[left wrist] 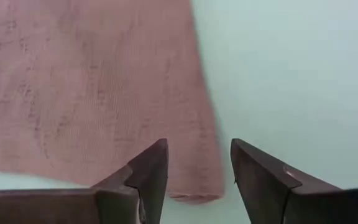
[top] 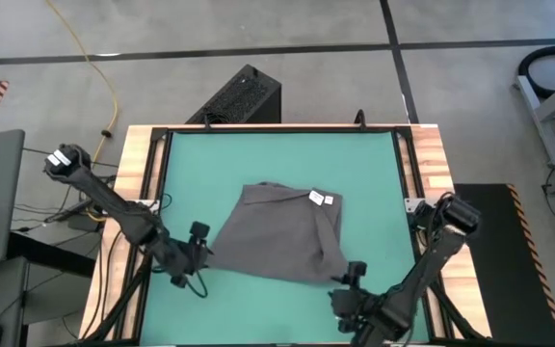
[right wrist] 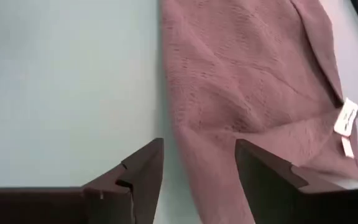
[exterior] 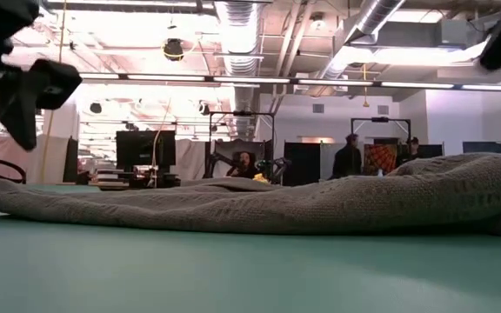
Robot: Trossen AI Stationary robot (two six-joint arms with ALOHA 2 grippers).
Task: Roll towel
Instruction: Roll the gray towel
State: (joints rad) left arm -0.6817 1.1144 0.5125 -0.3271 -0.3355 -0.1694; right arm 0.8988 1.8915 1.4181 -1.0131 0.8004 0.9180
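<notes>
Towel [top: 282, 231] lay flat-ish on the green mat [top: 277, 159], roughly at the centre of the bench [top: 430, 154], loosely folded with its white label tag [top: 322, 199] at about 1 o'clock on the cloth. Not rolled at all; low view showed only a shallow hump of fabric.

Left end effector [top: 183, 265] sat at the towel's 8 o'clock corner, fingers spread, nothing between them; its wrist view showed the towel's near corner just ahead of the fingertips. Right end effector [top: 347, 289] sat at the 5 o'clock corner, fingers likewise spread and empty, the towel's edge lying under and between the tips in its wrist view.

Judgement: the step in hand looked like taking up the near edge to begin the roll. To do it well, both end effectors should pinch the same edge at matching height, low enough to catch every layer of the fold. Then turn the edge over towards 12 o'clock evenly, so the roll does not skew or drag the towel across the mat.
</notes>
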